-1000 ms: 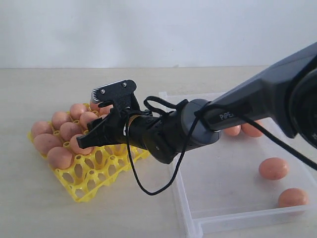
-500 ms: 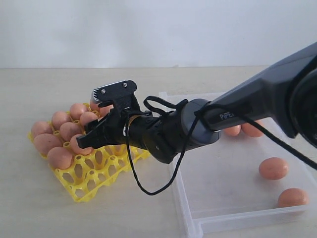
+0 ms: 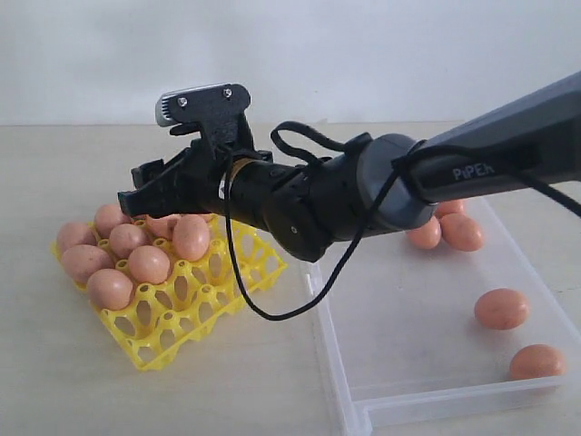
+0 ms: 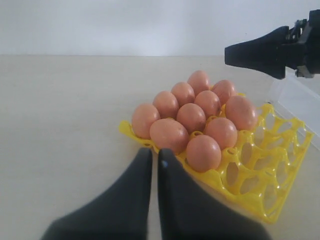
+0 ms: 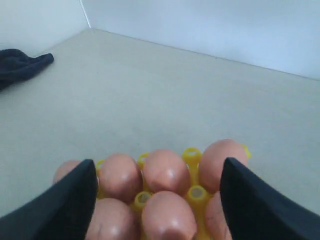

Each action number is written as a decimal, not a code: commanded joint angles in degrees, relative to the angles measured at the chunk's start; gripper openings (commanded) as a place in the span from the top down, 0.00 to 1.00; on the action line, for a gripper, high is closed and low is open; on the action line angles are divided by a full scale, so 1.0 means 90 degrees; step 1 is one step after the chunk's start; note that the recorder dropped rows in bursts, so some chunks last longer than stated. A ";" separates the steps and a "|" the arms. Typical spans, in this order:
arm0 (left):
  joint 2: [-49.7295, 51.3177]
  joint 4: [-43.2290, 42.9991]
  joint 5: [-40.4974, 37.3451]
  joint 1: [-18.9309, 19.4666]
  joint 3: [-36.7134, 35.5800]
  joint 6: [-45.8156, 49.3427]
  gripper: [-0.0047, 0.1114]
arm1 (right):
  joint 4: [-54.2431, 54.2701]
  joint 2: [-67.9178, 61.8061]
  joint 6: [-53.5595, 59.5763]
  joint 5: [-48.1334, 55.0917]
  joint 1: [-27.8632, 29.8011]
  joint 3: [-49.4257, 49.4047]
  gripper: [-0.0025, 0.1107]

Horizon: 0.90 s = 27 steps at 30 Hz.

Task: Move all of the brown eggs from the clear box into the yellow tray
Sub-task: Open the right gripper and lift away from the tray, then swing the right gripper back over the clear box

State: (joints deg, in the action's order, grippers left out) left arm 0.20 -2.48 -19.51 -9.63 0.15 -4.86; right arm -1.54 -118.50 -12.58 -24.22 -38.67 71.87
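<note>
The yellow tray lies on the left of the table with several brown eggs in its cups. My right gripper hangs open and empty a little above the tray's far side; in its wrist view the right gripper looks down on the eggs and yellow pegs. The clear box on the right holds several loose eggs. My left gripper is shut and empty, held well above the table; it does not show in the exterior view.
A black cable loops down from the right arm over the gap between tray and box. The dark tip of my left gripper hangs above the table. The box's corner sits just beyond the tray.
My right gripper has opened, lifted off the tray and moved slightly back. An egg now stands in the cup where the fingers were.
</note>
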 commanded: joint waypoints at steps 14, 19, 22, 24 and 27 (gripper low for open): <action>-0.0022 0.0017 0.0019 -0.0029 -0.0016 -0.0007 0.92 | -0.0075 0.1226 0.0370 0.2790 0.0032 0.0029 0.97; -0.0022 0.0017 0.0019 -0.0029 -0.0016 -0.0007 0.92 | -0.0303 0.2124 0.0973 0.4659 0.0032 0.0014 0.97; -0.0022 0.0017 0.0019 -0.0029 -0.0016 -0.0007 0.92 | -0.0892 0.2516 0.1447 0.6085 0.0032 0.0014 0.97; -0.0022 0.0017 0.0019 -0.0029 -0.0016 -0.0007 0.92 | -0.1498 0.2750 0.1489 0.7001 0.0032 0.0014 0.97; -0.0022 0.0017 0.0019 -0.0029 -0.0016 -0.0007 0.92 | -0.2675 0.3031 0.1466 0.8247 0.0038 -0.0103 0.97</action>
State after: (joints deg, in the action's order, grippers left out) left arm 0.20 -2.48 -19.51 -9.63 0.15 -4.86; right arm -17.04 -93.87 0.00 40.41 -38.67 71.77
